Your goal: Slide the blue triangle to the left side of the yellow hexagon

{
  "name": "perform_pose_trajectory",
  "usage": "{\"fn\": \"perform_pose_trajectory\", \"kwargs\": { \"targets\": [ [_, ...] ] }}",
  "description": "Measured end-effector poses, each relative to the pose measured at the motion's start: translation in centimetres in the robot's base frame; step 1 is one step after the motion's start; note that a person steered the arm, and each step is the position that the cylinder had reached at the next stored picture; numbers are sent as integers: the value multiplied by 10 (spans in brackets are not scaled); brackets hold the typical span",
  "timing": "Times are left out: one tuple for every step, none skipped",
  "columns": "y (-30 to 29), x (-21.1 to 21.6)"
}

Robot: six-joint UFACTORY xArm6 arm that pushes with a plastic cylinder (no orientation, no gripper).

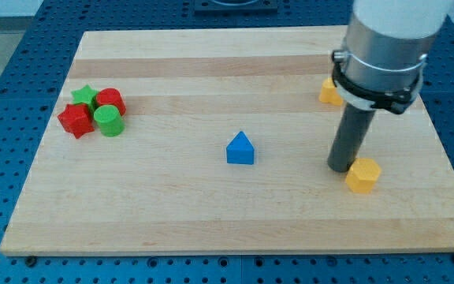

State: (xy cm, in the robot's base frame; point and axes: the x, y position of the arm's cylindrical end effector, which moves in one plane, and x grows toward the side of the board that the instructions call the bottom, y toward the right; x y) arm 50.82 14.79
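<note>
The blue triangle lies near the middle of the wooden board. The yellow hexagon lies toward the view's lower right. My tip rests on the board just left of the yellow hexagon, touching or nearly touching it, and well to the right of the blue triangle. The dark rod rises from the tip into the grey arm body at the view's top right.
A second yellow block sits at the upper right, partly hidden behind the arm. At the view's left a cluster holds a green star, a red block, a red star and a green cylinder. The board lies on a blue pegboard.
</note>
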Motion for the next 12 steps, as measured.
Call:
{"fn": "perform_pose_trajectory", "kwargs": {
  "targets": [
    [6, 13],
    [6, 46],
    [6, 54],
    [-6, 43],
    [-23, 0],
    [-55, -49],
    [-122, -78],
    [-203, -73],
    [-212, -54],
    [-153, -53],
    [-88, -39],
    [-63, -19]
  ]
}}
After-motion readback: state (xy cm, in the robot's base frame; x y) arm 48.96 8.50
